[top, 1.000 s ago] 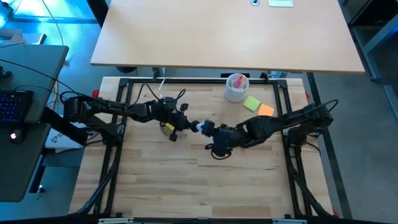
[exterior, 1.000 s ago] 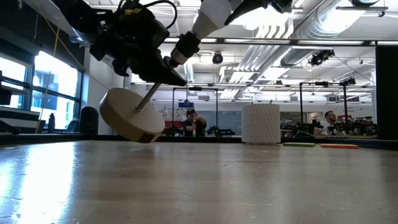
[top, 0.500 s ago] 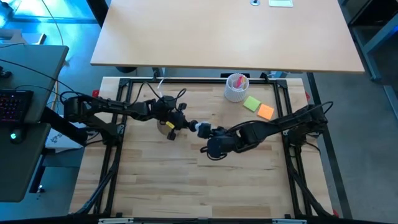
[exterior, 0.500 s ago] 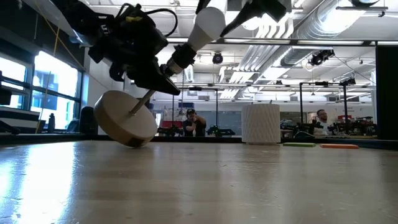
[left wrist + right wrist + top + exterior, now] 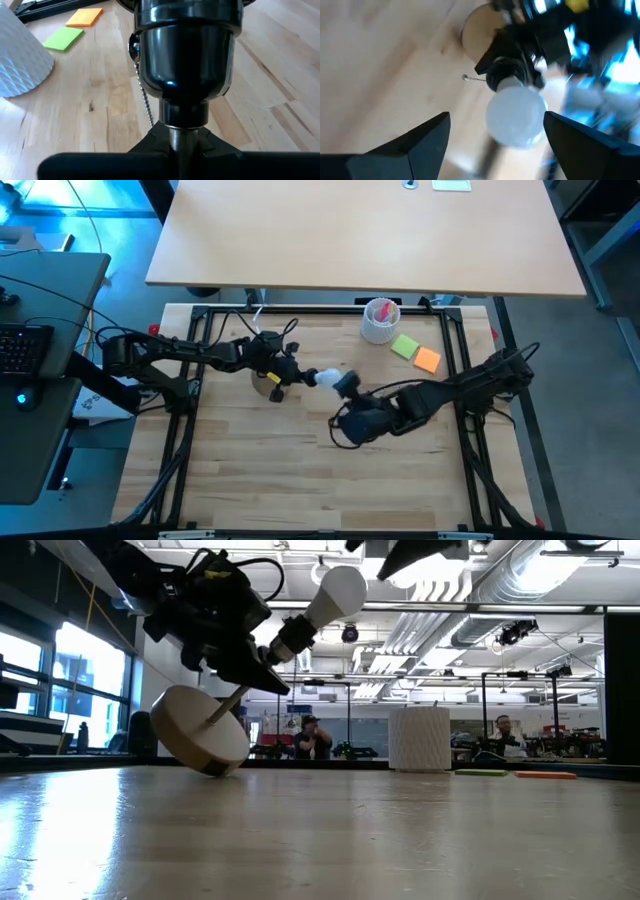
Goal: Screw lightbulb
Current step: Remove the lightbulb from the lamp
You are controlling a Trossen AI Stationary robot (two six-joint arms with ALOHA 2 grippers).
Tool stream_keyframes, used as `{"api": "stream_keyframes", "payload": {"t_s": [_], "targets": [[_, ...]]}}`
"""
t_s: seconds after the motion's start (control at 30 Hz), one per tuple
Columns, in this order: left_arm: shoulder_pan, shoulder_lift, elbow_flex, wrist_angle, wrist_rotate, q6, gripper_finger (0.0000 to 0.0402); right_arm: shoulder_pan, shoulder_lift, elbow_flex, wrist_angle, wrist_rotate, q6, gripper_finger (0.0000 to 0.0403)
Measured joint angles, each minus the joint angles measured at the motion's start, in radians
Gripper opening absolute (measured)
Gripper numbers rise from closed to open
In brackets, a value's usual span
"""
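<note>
The white lightbulb (image 5: 336, 594) sits with its base in the black socket (image 5: 285, 638) of a lamp stand, which has a round wooden disc (image 5: 196, 740) and a thin stem. My left gripper (image 5: 283, 375) is shut on that stem and holds the stand tilted. The bulb points up and toward the table's right. A bead chain (image 5: 145, 102) hangs from the socket (image 5: 185, 55). My right gripper (image 5: 496, 116) is open. Its two fingers (image 5: 420, 145) stand apart on either side of the bulb (image 5: 516, 116) and just short of it, touching nothing. The right gripper also shows in the high view (image 5: 346, 385), to the right of the bulb (image 5: 322, 377). My left gripper pinches the stand's thin stem (image 5: 182, 142) between its two fingers, just below the socket. The fingers slant down from the table's left and lie across the stem. The stand is tilted with the socket end up. I cannot tell whether the disc's lower rim (image 5: 215, 772) touches the table.
A white perforated cup (image 5: 380, 320) with pink contents stands at the far side. A green sticky pad (image 5: 405, 346) and an orange sticky pad (image 5: 427, 359) lie to its right. Bare wood lies toward the near edge. People sit in the room beyond the table.
My right gripper has let go of the bulb and drawn back from it toward the table's right, while its arm has swung toward the near edge. The bulb stays in the socket. My left gripper has tipped the stand a little further over.
</note>
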Motion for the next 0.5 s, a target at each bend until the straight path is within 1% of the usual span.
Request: {"api": "stream_keyframes", "payload": {"t_s": [0.1,0.2,0.23,0.27,0.33,0.37,0.43,0.5], "targets": [[-0.001,0.0,0.0,0.002,-0.026,0.0,0.001,-0.005,-0.033,0.0,-0.027,-0.028,0.4,0.0319],[-0.001,0.0,0.0,0.005,-0.088,0.0,0.001,-0.061,-0.07,0.0,-0.073,-0.159,0.813,0.0319],[-0.001,0.0,0.0,0.005,-0.099,0.0,0.001,-0.079,-0.075,0.0,-0.096,-0.192,0.913,0.0319],[-0.001,0.0,0.0,0.005,-0.108,0.0,0.001,-0.091,-0.079,-0.005,-0.112,-0.197,0.994,0.0319],[-0.001,0.0,0.0,0.007,-0.114,0.001,0.001,-0.1,-0.095,-0.05,-0.102,-0.163,1.089,0.0319],[-0.001,0.0,0.0,0.007,-0.114,0.002,0.001,-0.098,-0.108,-0.085,-0.064,-0.142,1.112,0.0319],[-0.002,0.0,0.0,0.007,-0.114,0.008,0.001,-0.096,-0.14,-0.175,0.077,-0.136,1.12,0.0319],[-0.003,0.0,0.0,0.007,-0.114,0.01,0.001,-0.099,-0.17,-0.279,0.243,-0.157,1.116,0.0319]]}}
